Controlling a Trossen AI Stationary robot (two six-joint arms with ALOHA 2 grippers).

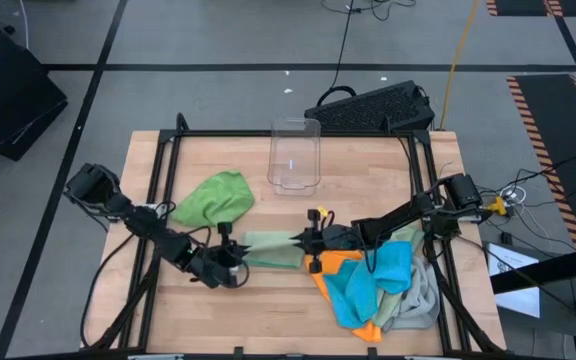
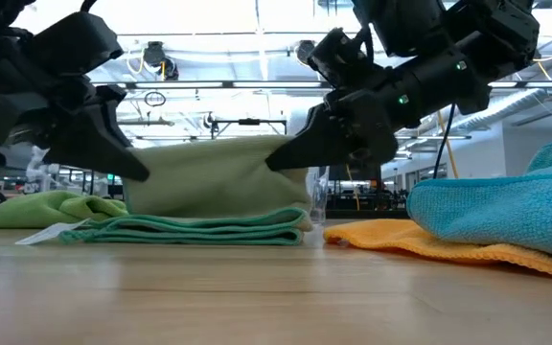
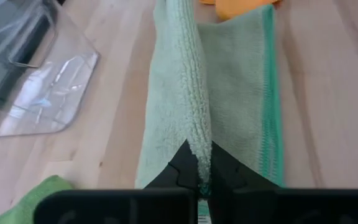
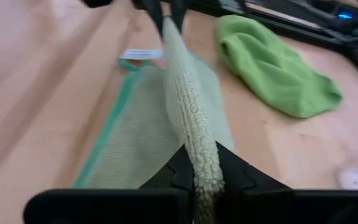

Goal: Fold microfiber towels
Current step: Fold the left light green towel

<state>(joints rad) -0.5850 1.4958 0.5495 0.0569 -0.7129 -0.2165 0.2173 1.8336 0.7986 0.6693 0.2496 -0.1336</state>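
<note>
One clear plastic bin (image 1: 295,155) sits behind the work area, and a bright green microfiber towel (image 1: 213,198) lies crumpled off to its left. Orange (image 1: 336,265), blue (image 1: 373,283) and grey (image 1: 420,300) towels, one each, are piled at right. Both arms are stretched low, with the left gripper (image 1: 232,262) and right gripper (image 1: 315,241) each pinching an end of the sage green towel (image 1: 273,250) mid-table.

A: Can you read any lettering, labels or numbers here?
B: No. A small white tag (image 4: 140,54) lies at one corner of the sage green towel (image 1: 271,250), but whatever is printed on it is too blurred to read.
</note>
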